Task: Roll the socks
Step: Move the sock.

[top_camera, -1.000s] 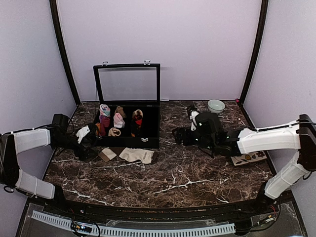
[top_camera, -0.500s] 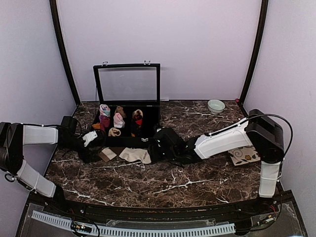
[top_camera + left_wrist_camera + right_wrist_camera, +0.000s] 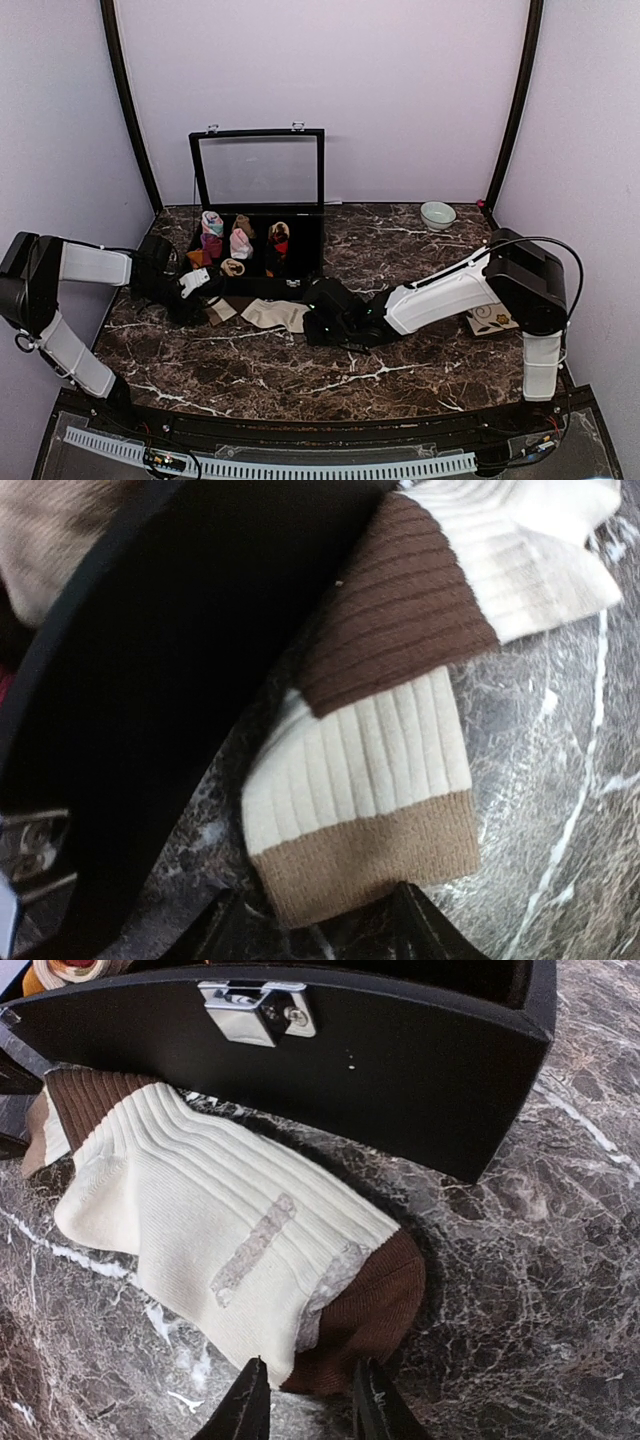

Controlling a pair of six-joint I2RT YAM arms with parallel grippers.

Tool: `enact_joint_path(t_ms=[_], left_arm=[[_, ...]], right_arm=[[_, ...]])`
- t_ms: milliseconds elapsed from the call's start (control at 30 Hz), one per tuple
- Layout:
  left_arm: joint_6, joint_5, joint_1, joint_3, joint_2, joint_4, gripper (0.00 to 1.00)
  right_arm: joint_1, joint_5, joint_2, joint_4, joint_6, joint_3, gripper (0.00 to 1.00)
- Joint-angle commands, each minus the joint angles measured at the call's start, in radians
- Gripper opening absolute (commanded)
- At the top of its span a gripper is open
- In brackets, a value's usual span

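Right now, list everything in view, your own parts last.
table: one, dark brown marble, under everything
box: one, black, lid open, back left
bundles: several, pink, tan and other colours, in the box
socks: overlapped, count unclear, cream with brown and tan ends, on the table before the box
bowl: one, pale, back right
mat: one, tan, patterned, right edge
left hand: one, black, at the tan cuff
right hand: one, black, at the brown toe

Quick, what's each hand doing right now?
Left hand: open, astride the tan cuff of the cream sock.
Right hand: narrow gap around that sock's brown toe; grip cannot be told.
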Motion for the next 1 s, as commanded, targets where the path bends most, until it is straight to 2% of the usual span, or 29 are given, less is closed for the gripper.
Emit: enact_joint_path(t_ms=[0,67,167,200,333,467,633,700,767,967], left_arm=[[0.004,0.033,-0.021,0.050,0.008,-0.078,0.43],[0.009,0.044,-0.045,0.060,-0.009,-0.113,0.30],[0.013,0.027,-0.100,0.061,-0.070,-0.139,0.03],[0.015,0.018,-0.120,0.059,-0.097,-0.142,0.00],[0.048,-0.038,-0.204,0.055,-0.223,-0.160,0.00],[0.113,-0.072,-0.294,0.079,-0.326,-0.231,0.00],[0.225,-0.223,-0.470,0.045,-0.373,-0.261,0.00],[0.264,-0.302,-0.578,0.020,-0.360,-0.259,0.00],[0.294,-0.360,-0.643,0.022,-0.344,-0.293,0.00],[0.359,-0.417,-0.769,0.006,-0.359,-0.483,0.00]], right_arm=[[-0.014,0.010,-0.001,-0.023,0.024,0.012,0.25],[-0.021,0.020,-0.007,-0.033,0.035,0.003,0.22],[-0.029,0.035,-0.032,-0.029,0.053,-0.046,0.19],[-0.033,0.042,-0.041,-0.030,0.059,-0.061,0.18],[-0.055,0.079,-0.089,-0.040,0.080,-0.117,0.10],[-0.094,0.109,-0.150,-0.056,0.077,-0.169,0.08],[-0.116,0.157,-0.205,-0.095,0.061,-0.198,0.07],[-0.116,0.166,-0.218,-0.127,0.050,-0.185,0.10],[-0.114,0.158,-0.223,-0.140,0.043,-0.178,0.14],[-0.110,0.093,-0.170,-0.136,0.029,-0.107,0.22]])
